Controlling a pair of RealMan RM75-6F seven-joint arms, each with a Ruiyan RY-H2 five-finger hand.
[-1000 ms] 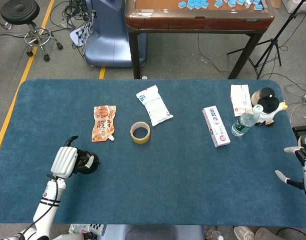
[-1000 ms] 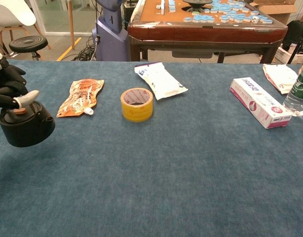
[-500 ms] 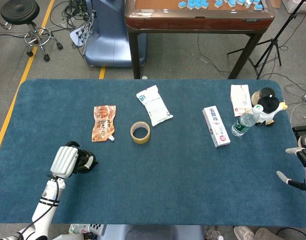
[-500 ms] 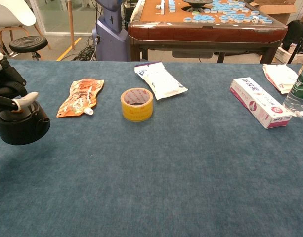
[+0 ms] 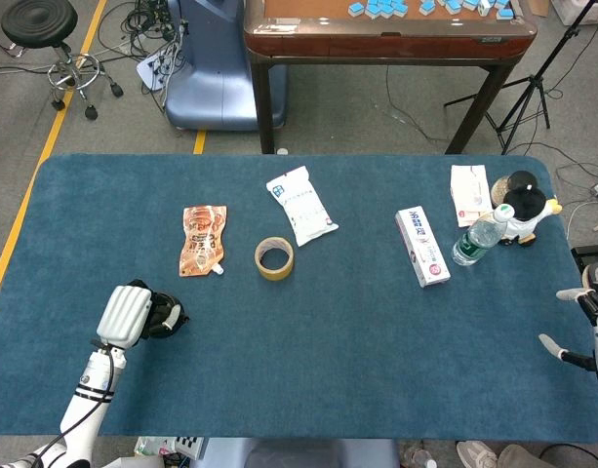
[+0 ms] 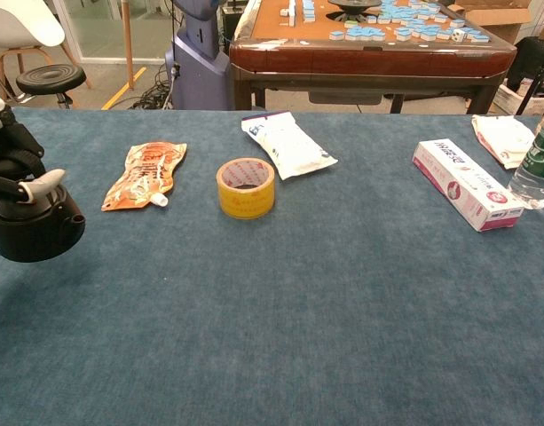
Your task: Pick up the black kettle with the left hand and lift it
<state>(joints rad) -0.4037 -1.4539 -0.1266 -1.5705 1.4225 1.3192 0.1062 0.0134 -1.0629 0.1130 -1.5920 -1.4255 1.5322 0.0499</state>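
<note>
1. Where the chest view meets its left edge, we record the left hand [image 6: 7,155], its dark fingers [image 6: 34,185] wrapped over the top of the black kettle [image 6: 32,232]; it holds the kettle.
2. We list the kettle at lower left of the head view, mostly hidden under the hand, short spout pointing right.
3. We note the right hand [image 5: 593,331] at the right edge of the head view, fingers apart, holding nothing.
4. We enter an orange pouch [image 6: 145,174] nearest the kettle, on the blue table [image 6: 325,319].
5. We add a yellow tape roll [image 6: 246,187], a white packet [image 6: 287,145], a toothpaste box [image 6: 467,184] and a plastic bottle [image 5: 480,237], rightward.
</note>
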